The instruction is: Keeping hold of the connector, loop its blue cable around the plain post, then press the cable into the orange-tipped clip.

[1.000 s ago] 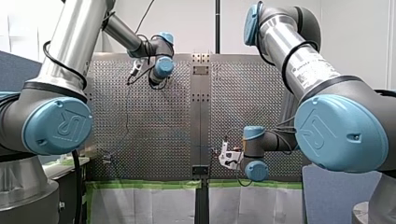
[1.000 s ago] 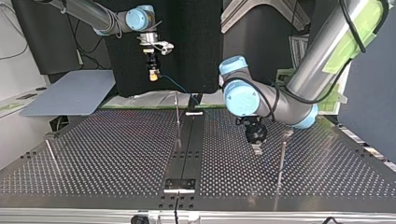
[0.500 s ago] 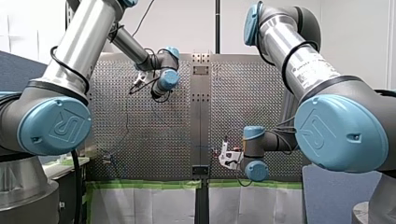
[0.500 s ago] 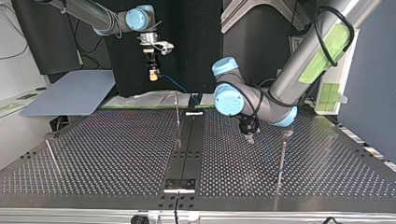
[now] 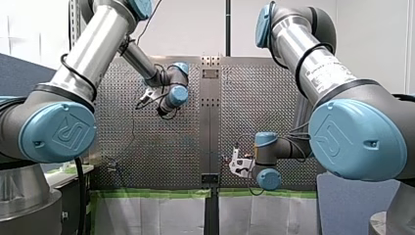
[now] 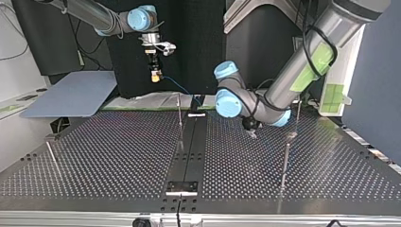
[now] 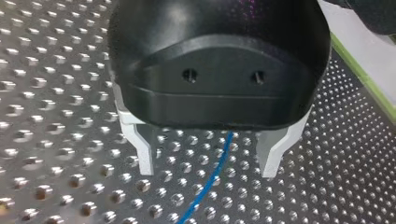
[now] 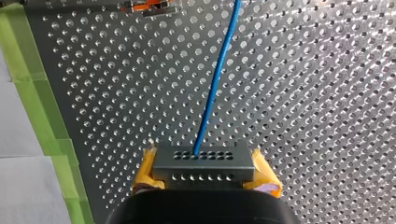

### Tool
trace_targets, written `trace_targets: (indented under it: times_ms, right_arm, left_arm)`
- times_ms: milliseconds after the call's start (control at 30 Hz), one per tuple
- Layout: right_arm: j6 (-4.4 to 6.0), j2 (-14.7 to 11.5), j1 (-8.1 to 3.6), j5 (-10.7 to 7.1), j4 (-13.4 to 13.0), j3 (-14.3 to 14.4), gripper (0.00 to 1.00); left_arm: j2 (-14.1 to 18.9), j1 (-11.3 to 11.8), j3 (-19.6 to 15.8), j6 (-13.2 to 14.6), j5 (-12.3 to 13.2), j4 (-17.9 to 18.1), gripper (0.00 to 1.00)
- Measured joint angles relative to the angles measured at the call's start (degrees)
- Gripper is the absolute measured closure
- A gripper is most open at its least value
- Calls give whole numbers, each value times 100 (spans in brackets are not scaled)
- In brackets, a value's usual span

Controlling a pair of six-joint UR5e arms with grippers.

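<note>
Swung my left arm down and toward the middle of the front view since 1 second ago; kept my right arm where it was.

Front view: can barely make out my left gripper (image 5: pixel 146 96), a small pale shape beside the blue wrist in the upper middle, too small to read its fingers. Find my right gripper (image 5: pixel 239 165) low, just right of centre.

Top view: see my left gripper (image 6: pixel 251 131) right of centre, tipped down close over the table (image 6: pixel 118 156) and largely hidden under its wrist. Hold my right gripper (image 6: pixel 154 77) high at upper left, pointing straight down, with the blue cable (image 6: pixel 177 87) trailing down and right near a thin post (image 6: pixel 179 116).

Left wrist view: keep both fingers (image 7: pixel 142 151) spread wide, gripping nothing, with the cable lying on the table between them.

Right wrist view: clamp yellow pads (image 8: pixel 145 170) on the grey connector (image 8: pixel 203 163) from 2 sides, with the cable leading ahead toward the orange-tipped clip (image 8: pixel 144 7), only partly in view.
</note>
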Motion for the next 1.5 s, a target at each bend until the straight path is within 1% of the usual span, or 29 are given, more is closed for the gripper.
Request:
trace_targets:
  times_ms: [133,367,567,633,767,1067,1267,1367,1500]
  right_arm:
    - [0,0,1,0,-4,0,100]
    - [-1,0,1,0,-2,0,100]
    - [-2,1,1,0,2,0,100]
    - [-3,0,6,0,5,-1,100]
    - [-4,0,10,0,6,0,100]
    - [-18,0,12,0,0,0,100]
    - [-19,0,11,-2,1,-1,100]
    - [-24,0,10,-1,8,-1,100]
    - [-41,0,10,-3,3,-2,100]
  left_arm:
    - [-90,-1,36,-74,-16,111,0]
    - [-181,-15,103,-374,-51,281,0]
    - [-446,-21,281,-594,-38,178,0]
    - [-537,-22,304,-641,-17,210,0]
    - [-681,16,322,-686,50,330,0]
    - [-775,152,357,-724,233,453,0]
    - [-1026,105,586,-839,345,311,0]
    - [-1195,75,673,-887,449,341,0]
    - [-1404,31,695,-924,588,421,0]
